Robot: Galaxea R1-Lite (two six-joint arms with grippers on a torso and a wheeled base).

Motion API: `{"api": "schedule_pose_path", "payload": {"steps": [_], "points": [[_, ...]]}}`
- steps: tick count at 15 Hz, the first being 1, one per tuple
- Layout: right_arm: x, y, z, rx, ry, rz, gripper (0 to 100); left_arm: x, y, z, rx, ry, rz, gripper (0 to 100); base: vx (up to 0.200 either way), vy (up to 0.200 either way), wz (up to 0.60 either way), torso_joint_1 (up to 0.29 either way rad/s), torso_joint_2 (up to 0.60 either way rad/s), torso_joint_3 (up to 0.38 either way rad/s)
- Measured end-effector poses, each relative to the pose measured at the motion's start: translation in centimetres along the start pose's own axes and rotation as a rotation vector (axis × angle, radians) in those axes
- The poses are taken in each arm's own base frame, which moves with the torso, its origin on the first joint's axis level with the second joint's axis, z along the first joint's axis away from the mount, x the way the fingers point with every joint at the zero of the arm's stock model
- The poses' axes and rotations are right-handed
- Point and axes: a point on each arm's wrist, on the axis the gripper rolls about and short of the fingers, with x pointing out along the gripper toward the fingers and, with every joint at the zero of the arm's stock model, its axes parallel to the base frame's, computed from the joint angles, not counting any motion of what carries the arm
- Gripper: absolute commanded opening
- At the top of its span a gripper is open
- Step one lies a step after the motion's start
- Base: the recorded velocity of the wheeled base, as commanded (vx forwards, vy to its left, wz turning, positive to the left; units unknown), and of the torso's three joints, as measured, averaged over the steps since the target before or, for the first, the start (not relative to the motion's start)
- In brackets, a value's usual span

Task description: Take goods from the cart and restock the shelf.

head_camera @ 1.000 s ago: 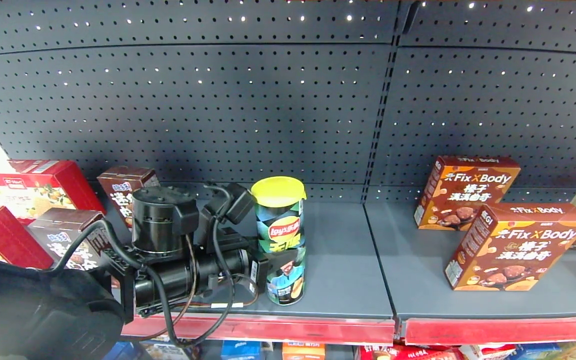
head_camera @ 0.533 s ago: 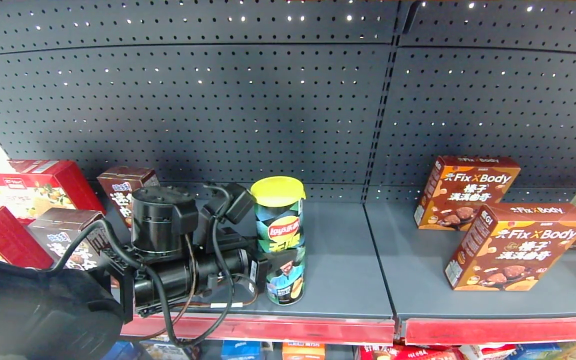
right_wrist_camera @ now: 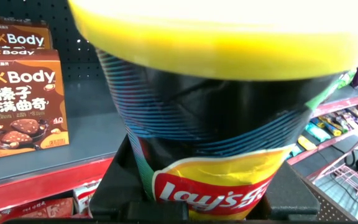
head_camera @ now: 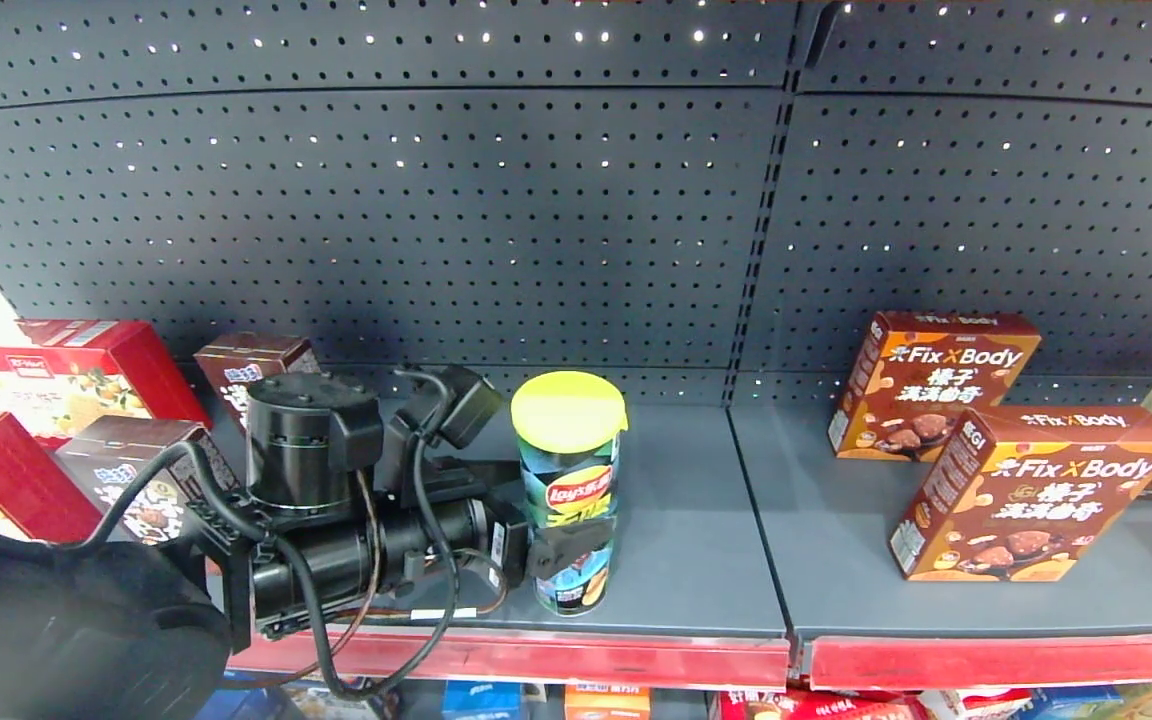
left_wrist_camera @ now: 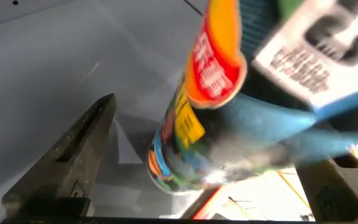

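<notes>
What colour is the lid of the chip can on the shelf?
Yellow. The lid shows best in the head view.

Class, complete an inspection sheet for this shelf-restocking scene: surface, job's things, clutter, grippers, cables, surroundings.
Surface: grey shelf with a red front strip.
Job's things: chip can near the shelf's front edge, yellow lid up; second chip can held off the shelf.
Clutter: brown boxes to the right, red boxes to the left.
Grippers: left gripper open around the chip can's lower part; right gripper shut on the second chip can.
Cables: black cables looped along the left arm.
Surroundings: pegboard panel behind; lower-shelf goods beneath.
</notes>
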Motion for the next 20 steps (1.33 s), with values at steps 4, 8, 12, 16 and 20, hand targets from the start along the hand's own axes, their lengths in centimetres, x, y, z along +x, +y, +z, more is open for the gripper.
{"api": "schedule_pose_path", "payload": {"steps": [4,8,12,16,20], "points": [[0.0,0.0,0.0,0.001,-0.002,-0.001,0,-0.8,-0.2,-0.3,0.002,0.004,0.005,100,0.0,0.0,0.0,0.0,0.0,0.0],[-0.1,-0.1,0.1,0.003,-0.007,-0.002,0,-1.7,-0.4,-0.6,0.0,0.009,0.009,100,0.0,0.0,0.0,0.0,0.0,0.0],[-0.2,-0.1,-0.1,0.004,-0.009,-0.002,0,-2.9,-0.6,-0.4,0.003,-0.01,0.017,100,0.0,0.0,0.0,0.0,0.0,0.0],[-0.2,0.0,-0.2,0.005,-0.007,-0.001,0,-5.2,-0.4,0.0,0.003,-0.054,0.057,100,0.0,0.0,0.0,0.0,0.0,0.0],[-0.2,0.0,-0.2,0.004,-0.005,0.0,0,-7.9,-1.3,1.2,0.031,-0.144,0.079,100,0.0,0.0,0.0,0.0,0.0,0.0]]}}
